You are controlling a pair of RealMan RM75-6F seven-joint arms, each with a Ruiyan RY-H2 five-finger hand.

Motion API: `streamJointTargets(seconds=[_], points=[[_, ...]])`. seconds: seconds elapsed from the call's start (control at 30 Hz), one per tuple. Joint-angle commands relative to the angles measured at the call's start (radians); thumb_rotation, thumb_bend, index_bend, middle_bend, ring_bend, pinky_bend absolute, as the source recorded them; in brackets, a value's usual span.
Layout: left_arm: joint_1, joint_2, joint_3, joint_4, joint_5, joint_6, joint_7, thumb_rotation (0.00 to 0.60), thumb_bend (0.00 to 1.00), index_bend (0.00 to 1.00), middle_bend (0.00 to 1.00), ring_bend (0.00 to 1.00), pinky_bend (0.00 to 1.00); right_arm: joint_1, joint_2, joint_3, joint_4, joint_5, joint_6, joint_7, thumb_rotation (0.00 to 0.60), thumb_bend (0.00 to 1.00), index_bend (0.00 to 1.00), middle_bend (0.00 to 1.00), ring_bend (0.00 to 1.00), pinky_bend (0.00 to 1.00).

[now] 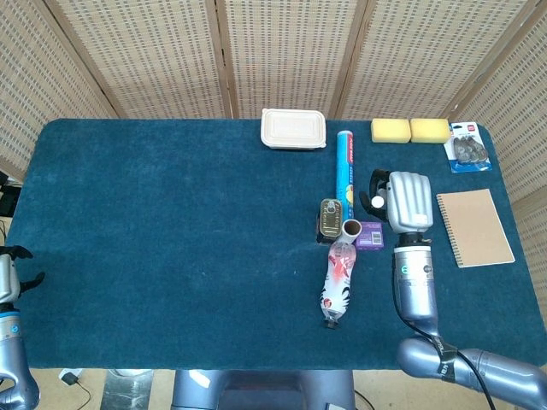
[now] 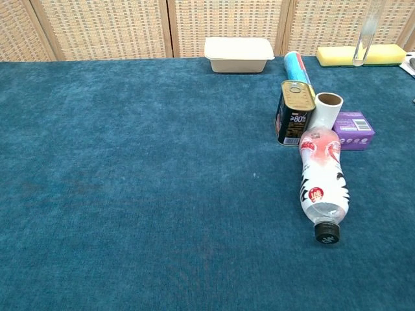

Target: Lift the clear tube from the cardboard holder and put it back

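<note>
Above the table, right of the cardboard holder (image 2: 323, 111), my right hand (image 1: 405, 202) pinches the clear tube (image 2: 367, 34) near its cap, hanging upright, well clear of the holder's mouth; returning it, I could clip the rim and topple the holder onto the tin (image 2: 295, 113), or let the smooth tube slip; my left hand (image 1: 10, 275) idles spread at the edge.
</note>
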Motion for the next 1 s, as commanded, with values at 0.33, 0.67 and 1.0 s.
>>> streamJointTargets(seconds=[0.33, 0.67, 1.0], points=[[0.000, 0.000, 0.000, 0.000, 0.000, -0.001, 0.000, 0.600, 0.16, 0.48, 0.44, 0.25, 0.34, 0.012, 0.033, 0.005, -0.034, 0.020, -0.028, 0.020, 0.600, 0.40, 0.79, 1.00, 1.00, 0.90], [0.000, 0.001, 0.000, -0.001, 0.000, -0.001, -0.001, 0.600, 0.16, 0.48, 0.44, 0.25, 0.34, 0.014, 0.083, 0.010, -0.041, 0.073, -0.056, 0.018, 0.600, 0.41, 0.79, 1.00, 1.00, 0.90], [0.001, 0.001, 0.001, -0.001, 0.000, 0.001, 0.000, 0.600, 0.16, 0.48, 0.45, 0.25, 0.34, 0.001, 0.187, -0.043, -0.157, 0.030, -0.138, 0.043, 0.600, 0.41, 0.79, 1.00, 1.00, 0.90]])
